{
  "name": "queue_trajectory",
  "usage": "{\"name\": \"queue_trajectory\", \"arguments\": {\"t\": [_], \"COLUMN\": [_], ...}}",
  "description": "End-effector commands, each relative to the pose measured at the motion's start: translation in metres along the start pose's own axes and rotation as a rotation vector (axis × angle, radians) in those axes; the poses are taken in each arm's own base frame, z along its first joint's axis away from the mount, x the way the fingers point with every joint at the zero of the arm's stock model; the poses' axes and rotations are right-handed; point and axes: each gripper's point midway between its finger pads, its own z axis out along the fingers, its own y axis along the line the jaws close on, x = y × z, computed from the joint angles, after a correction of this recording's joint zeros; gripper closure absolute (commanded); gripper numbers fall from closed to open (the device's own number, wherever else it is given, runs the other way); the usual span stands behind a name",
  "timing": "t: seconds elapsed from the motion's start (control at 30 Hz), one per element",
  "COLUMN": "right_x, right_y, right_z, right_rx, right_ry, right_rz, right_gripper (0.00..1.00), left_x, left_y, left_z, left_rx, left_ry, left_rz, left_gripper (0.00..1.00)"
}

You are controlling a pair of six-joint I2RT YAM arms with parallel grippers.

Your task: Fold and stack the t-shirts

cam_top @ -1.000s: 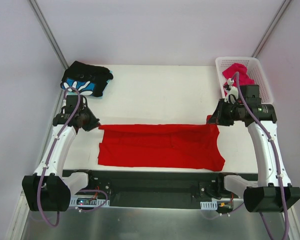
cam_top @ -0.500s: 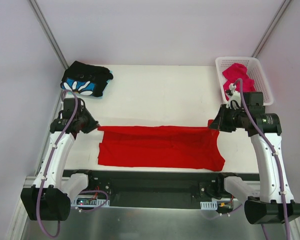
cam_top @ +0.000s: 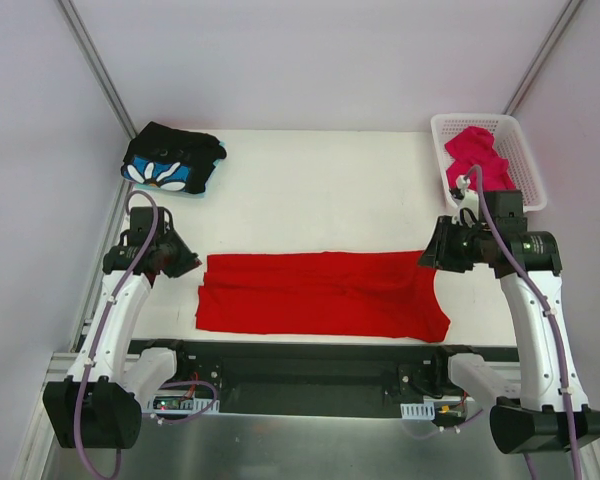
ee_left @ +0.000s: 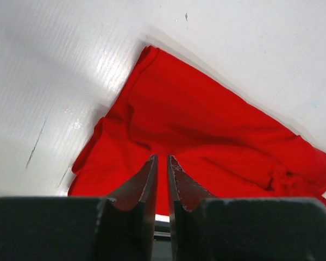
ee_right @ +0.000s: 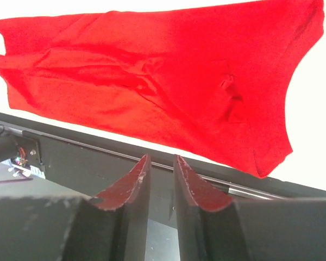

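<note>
One white worktop (cam_top: 320, 190) carries everything here. On it I count three t-shirts, one basket and two tools.

The biggest item is the plain bright red cloth t-shirt (cam_top: 320, 295). It lies folded into a long flat band across the near part of the worktop, between the two arms.

Next in size is the white plastic lattice basket (cam_top: 525, 165) at the far right corner. It holds one thing, the crumpled magenta-pink t-shirt (cam_top: 478, 155).

The black t-shirt with the blue-and-white flower print (cam_top: 172, 160) sits folded at the far left corner, well apart from the red one.

The left tool (cam_top: 190, 264) is just beside the red shirt's left end, near its far corner. Its fingers are parted by only a thin slit, and nothing sits between them.

The right tool (cam_top: 427, 258) is at the shirt's far right corner. It has a narrow gap as well and grips no cloth. Neither tip touches the fabric.
</note>
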Motion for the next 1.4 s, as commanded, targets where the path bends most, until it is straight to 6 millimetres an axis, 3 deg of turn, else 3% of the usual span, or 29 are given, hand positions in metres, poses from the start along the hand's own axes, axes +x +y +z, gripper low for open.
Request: {"name": "queue_trajectory", "arguments": {"t": [0.0,0.13,0.23,0.4,0.53,0.67,0.77,0.97,1.1,1.3,1.37], "right_x": [0.003,0.005,0.001,-0.005,-0.003,-0.002,-0.003,0.002,0.008,0.011,0.011], "right_y": [-0.02,-0.034,-0.041,-0.035,-0.004,0.047,0.06,0.063,0.064,0.063,0.059], "right_z": [-0.003,-0.001,-0.001,0.01,0.033,0.061,0.077,0.099,0.107,0.114,0.117], "right_rx": [0.125,0.198,0.244,0.207,0.027,-0.133,-0.133,-0.152,-0.174,-0.18,-0.162], "right_ry": [0.032,0.055,0.046,0.05,0.071,0.106,0.157,0.191,0.214,0.227,0.235], "right_rz": [0.011,0.013,0.014,0.012,-0.017,-0.177,-0.233,-0.239,-0.247,-0.248,-0.251], "right_gripper": [0.73,0.55,0.53,0.53,0.57,0.6,0.6,0.6,0.61,0.61,0.61], "left_x": [-0.01,-0.015,-0.017,-0.014,-0.003,0.004,0.007,0.016,0.02,0.018,0.019], "left_y": [-0.009,-0.016,-0.017,-0.014,-0.014,-0.04,-0.053,-0.064,-0.061,-0.084,-0.102], "left_z": [-0.011,-0.014,-0.014,-0.007,0.007,0.027,0.037,0.052,0.079,0.108,0.113], "left_rx": [0.022,0.032,0.032,0.014,0.05,0.182,0.216,0.184,0.104,0.099,0.126], "left_ry": [-0.04,-0.043,-0.045,-0.019,0.02,0.032,0.044,0.105,0.166,0.174,0.185], "left_rz": [0.018,0.018,0.015,0.019,0.028,0.144,0.232,0.257,0.255,0.278,0.301], "left_gripper": [0.88,0.85,0.84,0.84,0.85,0.85,0.85,0.85,0.87,0.88,0.89]}}
